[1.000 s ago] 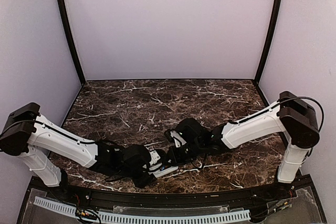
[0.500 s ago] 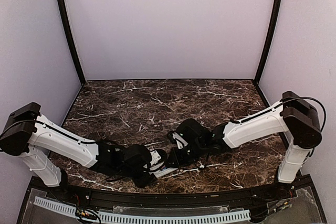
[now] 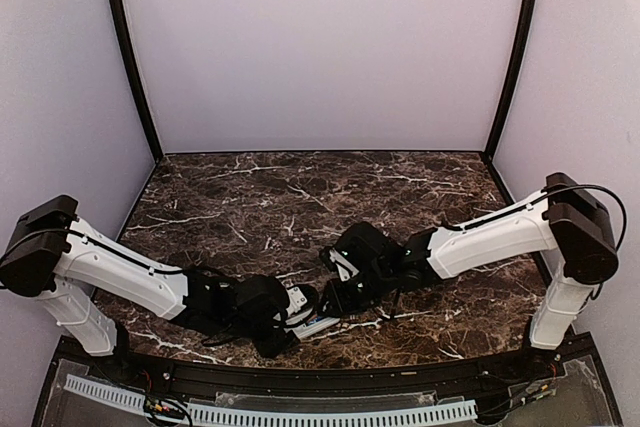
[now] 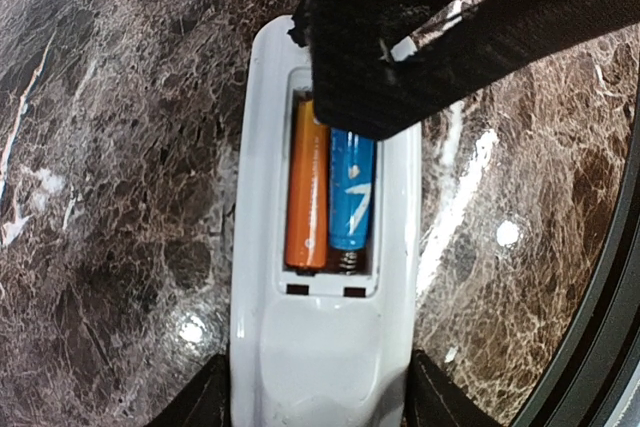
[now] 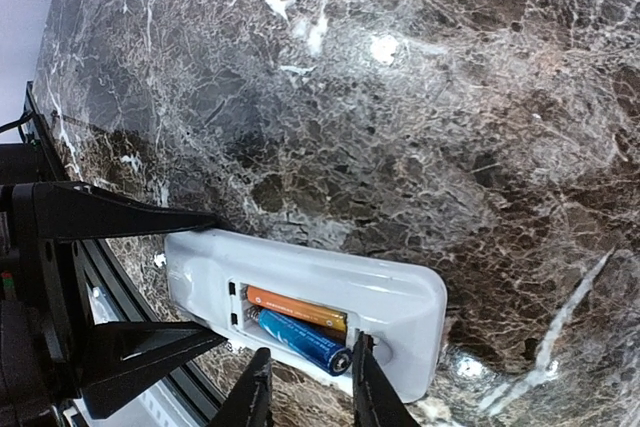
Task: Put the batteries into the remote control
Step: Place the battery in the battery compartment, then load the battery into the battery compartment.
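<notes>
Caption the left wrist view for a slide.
Orange battery and blue battery lie side by side in the open remote control, gripped by the left pincer.

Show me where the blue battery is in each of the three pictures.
Left wrist: blue battery at centre, inside the remote control.
Right wrist: bottom centre.
Top external: too small to see; only the white remote control shows, low centre.
Shared landmark: the remote control.

Dark veined marble table [image 3: 300, 187]. Pale lilac walls [image 3: 320, 47]. White slotted strip [image 3: 270, 412], possibly cable ducting, along near edge.
</notes>
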